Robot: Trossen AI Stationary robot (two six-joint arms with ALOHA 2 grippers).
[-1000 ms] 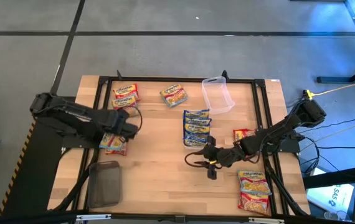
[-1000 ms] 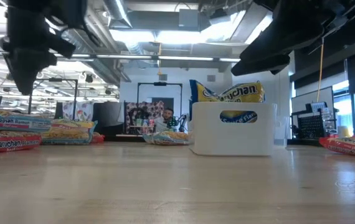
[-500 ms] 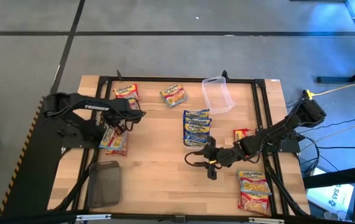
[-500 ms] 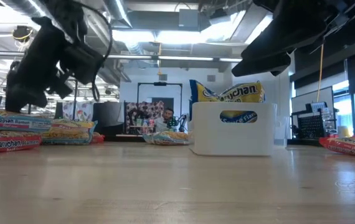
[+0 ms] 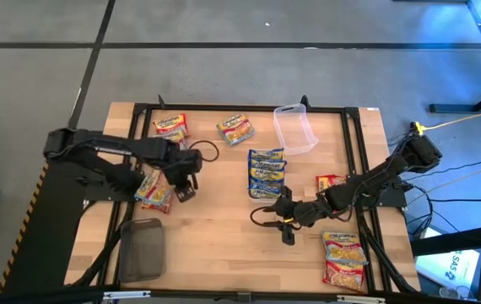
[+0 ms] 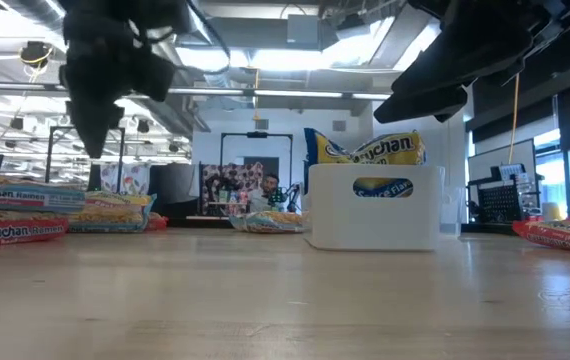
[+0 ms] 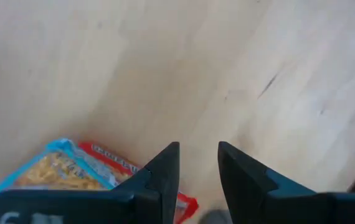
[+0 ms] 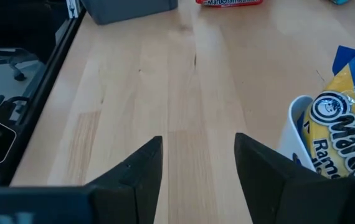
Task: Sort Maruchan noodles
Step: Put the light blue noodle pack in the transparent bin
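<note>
Now left gripper (image 5: 186,187) swung from over red-and-blue packets (image 5: 154,191) to beside them, fingers parted, empty; next pick likely; right gripper (image 5: 284,221) parked, parted, empty

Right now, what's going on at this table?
A two-armed robot is sorting flat yellow Maruchan noodle packets into groups on a wooden table. The left gripper hovers with empty, open fingers beside a small pile of red- and blue-edged packets. The right gripper waits, also open and empty, next to the white tray holding blue-edged packets. Other packets lie near the far edge and the near right corner. A clear plastic tub stands empty.
</note>
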